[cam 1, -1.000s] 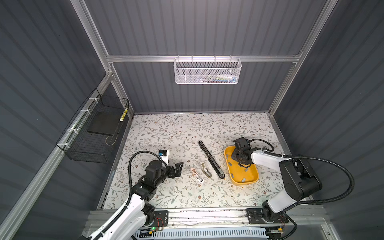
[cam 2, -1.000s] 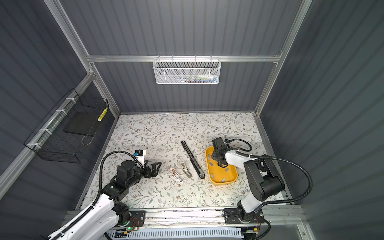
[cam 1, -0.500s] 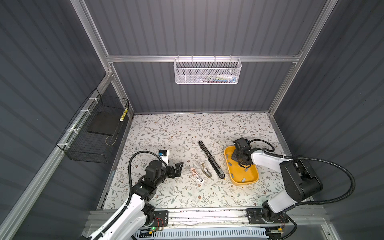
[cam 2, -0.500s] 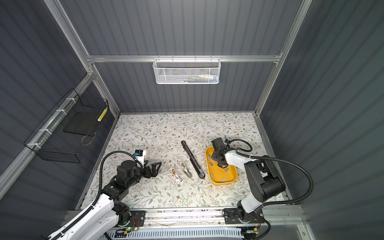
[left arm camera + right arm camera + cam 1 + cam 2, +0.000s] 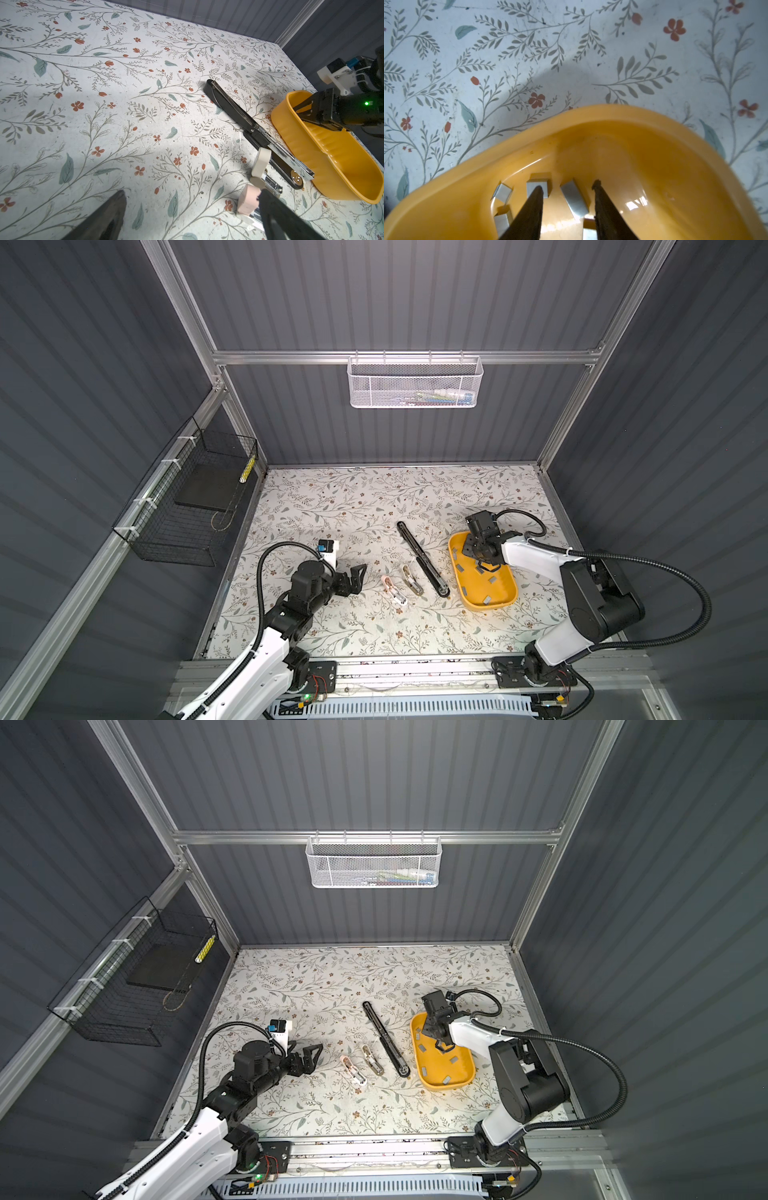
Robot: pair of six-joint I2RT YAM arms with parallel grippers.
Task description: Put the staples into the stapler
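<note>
- The staples (image 5: 574,199), short flat grey metal strips with a dull shine, lie scattered singly on the floor of a rounded yellow plastic tray (image 5: 486,606). Several show in both top views.
- The right gripper (image 5: 568,188) reaches down into the tray's far end with its jaws partly apart. One strip lies loose between the fingers, and the gripper holds nothing.
- Compared with a second ago, the tray, the strips and both arms sit in the same places.
- The tray stands near the right edge of the floral-patterned desk (image 5: 374,497), just beside a long black stapler (image 5: 422,559) folded open flat with its metal rail bare.
- Left of that lie a small beige stapler (image 5: 411,580) and a small pink stapler (image 5: 394,593), close together.
- The left gripper (image 5: 360,577) hovers near the pink one, jaws wide apart and empty.
</note>
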